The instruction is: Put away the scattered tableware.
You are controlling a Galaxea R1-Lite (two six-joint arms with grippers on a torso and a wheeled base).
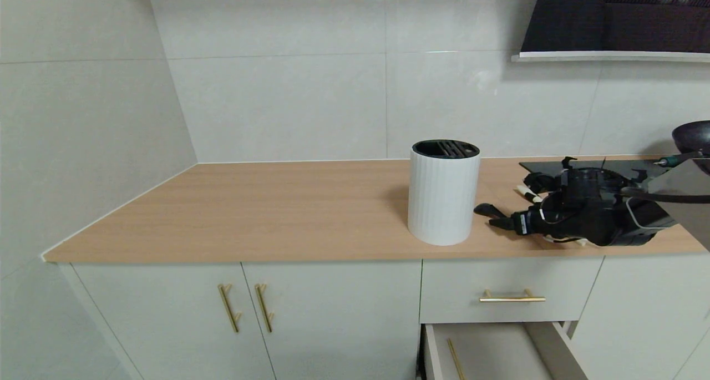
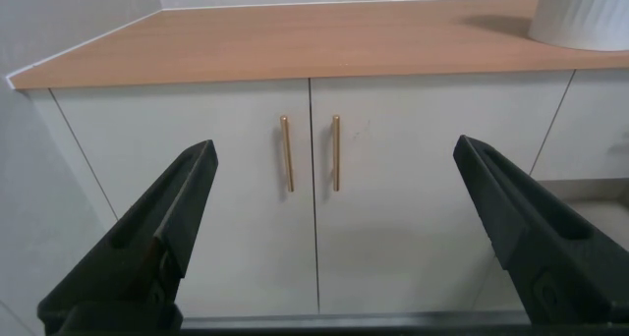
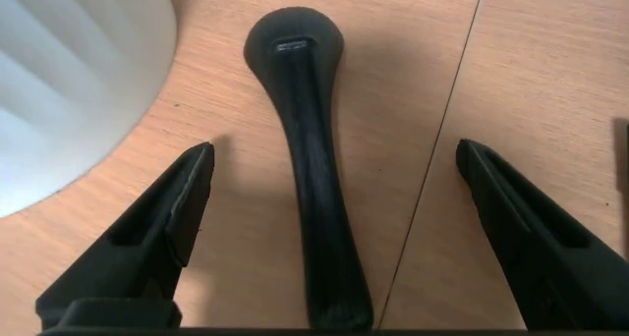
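A white ribbed utensil holder [image 1: 444, 199] with a black slotted top stands upright on the wooden counter [image 1: 277, 213]. Just to its right lies a black utensil handle [image 1: 487, 208], flat on the counter. My right gripper [image 1: 497, 217] sits low over it, open. In the right wrist view the handle [image 3: 310, 179] runs between the two spread fingers of the right gripper [image 3: 334, 164], untouched, with the holder [image 3: 69, 81] close beside. My left gripper [image 2: 334, 159] hangs open below counter height, facing the cabinet doors, with nothing in it.
A black cooktop [image 1: 588, 166] and a dark wok [image 1: 693, 138] lie at the counter's far right. Pale parts of my right gripper show near the cooktop's edge. Below, a drawer [image 1: 488, 352] stands pulled out with a thin golden stick [image 1: 456, 359] inside. Cabinet doors [image 2: 310, 154] have gold handles.
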